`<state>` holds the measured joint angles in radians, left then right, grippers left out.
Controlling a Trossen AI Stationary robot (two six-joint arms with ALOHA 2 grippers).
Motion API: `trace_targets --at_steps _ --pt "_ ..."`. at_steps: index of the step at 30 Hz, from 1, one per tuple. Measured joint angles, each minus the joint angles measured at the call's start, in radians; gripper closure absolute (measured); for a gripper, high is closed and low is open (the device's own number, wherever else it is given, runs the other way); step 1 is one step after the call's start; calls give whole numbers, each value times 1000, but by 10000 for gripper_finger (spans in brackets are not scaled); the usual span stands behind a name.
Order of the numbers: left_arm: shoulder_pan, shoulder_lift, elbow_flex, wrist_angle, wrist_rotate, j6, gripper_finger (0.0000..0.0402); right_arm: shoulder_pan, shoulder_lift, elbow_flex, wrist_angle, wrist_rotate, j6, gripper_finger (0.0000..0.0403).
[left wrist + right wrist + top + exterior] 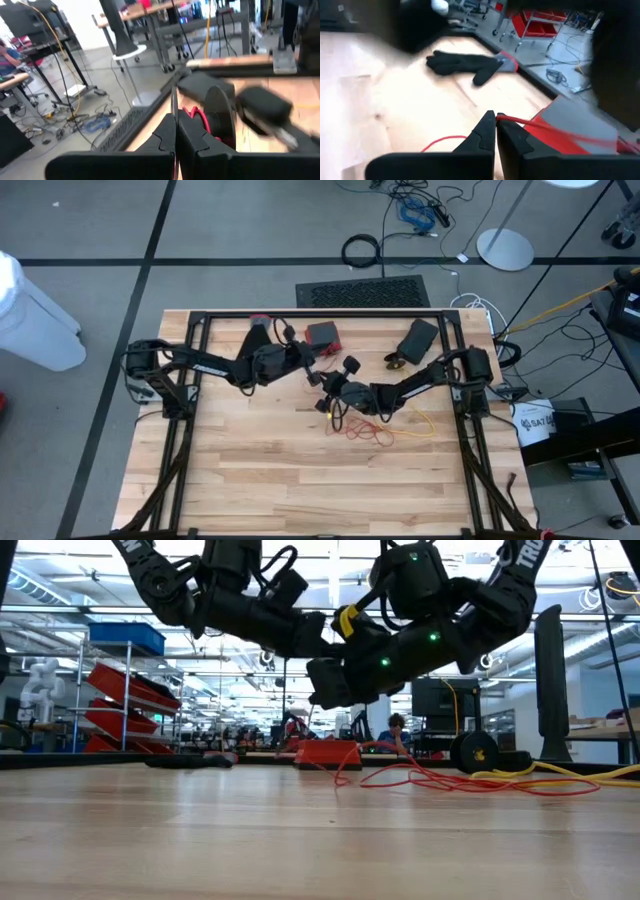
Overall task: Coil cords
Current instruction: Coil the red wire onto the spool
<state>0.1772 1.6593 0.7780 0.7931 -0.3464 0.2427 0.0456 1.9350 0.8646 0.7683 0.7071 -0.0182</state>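
Observation:
A thin red cord (366,430) lies in loose loops on the wooden table near its middle, with a yellow cord (424,420) to its right. Both show along the tabletop in the low view, red cord (450,783) and yellow cord (585,772). My right gripper (328,402) hovers over the red loops, shut on a strand of that cord (540,125). My left gripper (316,372) is level just beyond it, also shut, with red loops (197,117) at its fingertips. A black cord lies coiled on the floor beyond the table. My right gripper pinches one strand of the red cord (503,118) at its fingertips; the strand runs off straight and taut to one side, lifted off the table. My left gripper is shut on the rim of a black spool wound with red cord. Its own fingers hide the exact spot, and the loops bunch beside the fingertips.
A black glove (465,62) with a red cuff lies at the far left of the table. A red box (322,333) and a flat black case (417,340) sit along the far edge. A small spool (475,752) stands behind the cords. The near half is bare wood.

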Motion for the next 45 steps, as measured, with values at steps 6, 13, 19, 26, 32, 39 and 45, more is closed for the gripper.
trace_targets --at_steps 6,13,19,26,32,39,45 --pt "0 -5 0 108 -14 -1 401 31 0 0 2 7 -1 391" --pt "0 -5 0 119 -31 -1 401 92 0 -37 -69 160 34 311" --pt "1 -5 0 158 -28 -1 401 152 -10 -133 49 285 44 265" --pt "0 -9 2 192 69 -63 401 179 -141 -321 257 293 35 270" --pt "-19 -9 2 246 132 -129 401 104 -260 -438 430 203 1 283" --pt "-48 -9 2 313 186 -133 401 -17 -287 -443 492 -27 -13 303" --pt "-56 -9 2 318 189 -133 401 -80 -264 -424 549 -152 -10 324"
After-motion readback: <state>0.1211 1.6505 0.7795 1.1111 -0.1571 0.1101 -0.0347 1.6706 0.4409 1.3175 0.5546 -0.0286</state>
